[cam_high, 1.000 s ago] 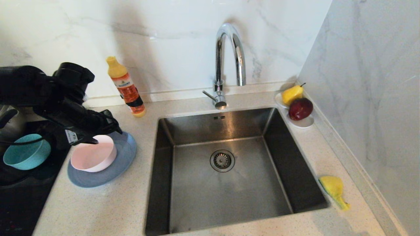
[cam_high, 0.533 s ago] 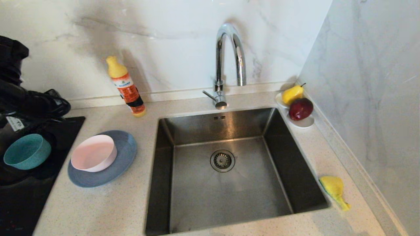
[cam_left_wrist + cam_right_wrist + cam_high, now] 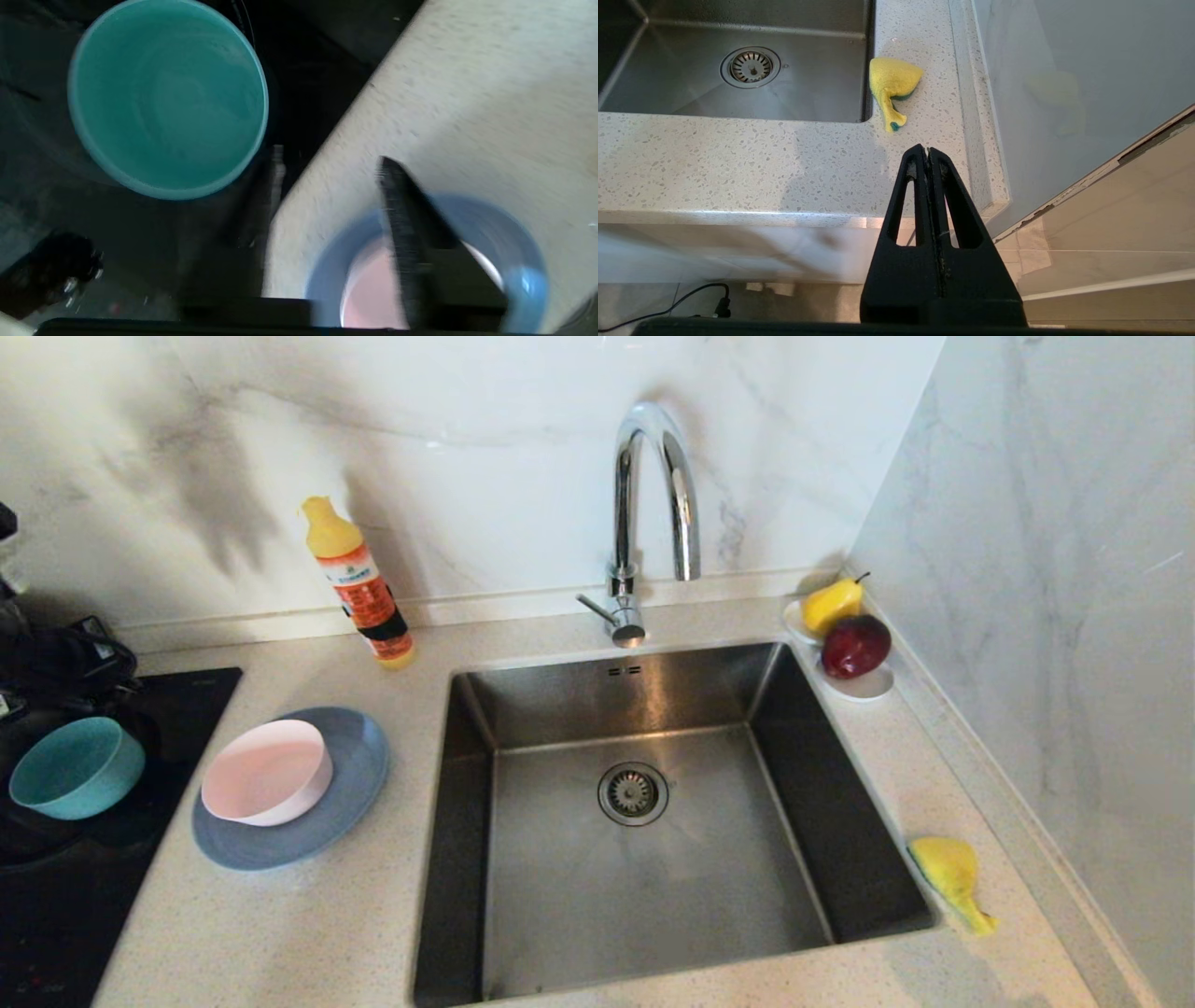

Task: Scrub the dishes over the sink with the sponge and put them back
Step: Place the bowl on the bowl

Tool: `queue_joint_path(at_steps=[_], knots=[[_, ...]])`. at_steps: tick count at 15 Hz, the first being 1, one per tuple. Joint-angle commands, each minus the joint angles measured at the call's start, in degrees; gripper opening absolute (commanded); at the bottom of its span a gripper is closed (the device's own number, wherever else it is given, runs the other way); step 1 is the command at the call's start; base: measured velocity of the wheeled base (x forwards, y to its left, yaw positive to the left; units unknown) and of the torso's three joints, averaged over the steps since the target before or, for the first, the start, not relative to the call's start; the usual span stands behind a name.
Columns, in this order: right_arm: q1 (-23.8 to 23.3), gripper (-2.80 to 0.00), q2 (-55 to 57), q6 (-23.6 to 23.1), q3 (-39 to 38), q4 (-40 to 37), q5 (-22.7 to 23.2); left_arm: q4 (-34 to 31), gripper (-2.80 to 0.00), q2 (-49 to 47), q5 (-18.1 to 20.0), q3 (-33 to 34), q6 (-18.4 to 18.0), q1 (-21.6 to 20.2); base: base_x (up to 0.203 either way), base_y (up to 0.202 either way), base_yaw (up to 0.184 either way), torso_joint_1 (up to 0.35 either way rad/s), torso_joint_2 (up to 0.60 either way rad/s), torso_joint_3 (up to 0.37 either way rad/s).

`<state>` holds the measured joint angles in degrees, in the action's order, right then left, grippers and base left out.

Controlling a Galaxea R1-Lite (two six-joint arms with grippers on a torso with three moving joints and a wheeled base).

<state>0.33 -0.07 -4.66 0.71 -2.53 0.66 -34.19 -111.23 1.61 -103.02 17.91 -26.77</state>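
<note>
A: Report the position of the dishes.
B: The grey-blue plate (image 3: 345, 803) lies flat on the table (image 3: 280, 933), left of the sink (image 3: 653, 859). The pink bowl (image 3: 268, 773) sits upright on the plate. The teal bowl (image 3: 75, 767) stands upright on the black cooktop (image 3: 65, 915), just left of the plate and apart from it.

A: Sponge location?
B: The sponge (image 3: 950, 875) lies crumpled on the table, just beside the right rim of the sink, near its front corner. Nothing touches it.

A: Left gripper status?
B: The left gripper (image 3: 327, 219) is above the boundary between cooktop and table, near the teal bowl and the plate. Its fingers (image 3: 406, 224) are parted with nothing between them. In the head view only a dark part of the arm shows at the left edge.

A: Right gripper status?
B: The right gripper (image 3: 928, 151) is parked below and in front of the table edge, near the sponge but clear of it. Its fingers are pressed together, grasping nothing.

A: Sink contents?
B: Only the drain strainer (image 3: 633, 793) is visible in the basin.
</note>
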Motion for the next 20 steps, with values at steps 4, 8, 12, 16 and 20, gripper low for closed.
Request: queue_joint_path(at_steps=[4, 8, 12, 16, 20], knots=[[0.02, -2.8, -0.01, 0.0, 0.0, -0.02, 0.04, 0.06, 0.0, -8.71, 1.48, -3.4, -0.14, -2.41, 0.0, 0.0, 0.0, 0.0, 0.0, 0.0], [0.02, -2.8, -0.01, 0.0, 0.0, -0.02, 0.04, 0.09, 0.0, -12.04, 1.64, -5.87, -0.07, -3.29, 0.0, 0.0, 0.0, 0.0, 0.0, 0.0], [0.02, -2.8, -0.01, 0.0, 0.0, -0.02, 0.04, 0.01, 0.0, -14.01, 1.82, -5.79, -0.07, -3.29, 0.0, 0.0, 0.0, 0.0, 0.0, 0.0], [0.02, -2.8, -0.01, 0.0, 0.0, -0.02, 0.04, -0.08, 0.0, -15.84, 2.34, -5.79, 0.27, -3.29, 0.0, 0.0, 0.0, 0.0, 0.0, 0.0], [0.02, -2.8, -0.01, -0.04, 0.0, -0.02, 0.04, -0.35, -2.8, -15.59, 2.34, -5.88, 0.63, -3.29, 0.0, 0.0, 0.0, 0.0, 0.0, 0.0]])
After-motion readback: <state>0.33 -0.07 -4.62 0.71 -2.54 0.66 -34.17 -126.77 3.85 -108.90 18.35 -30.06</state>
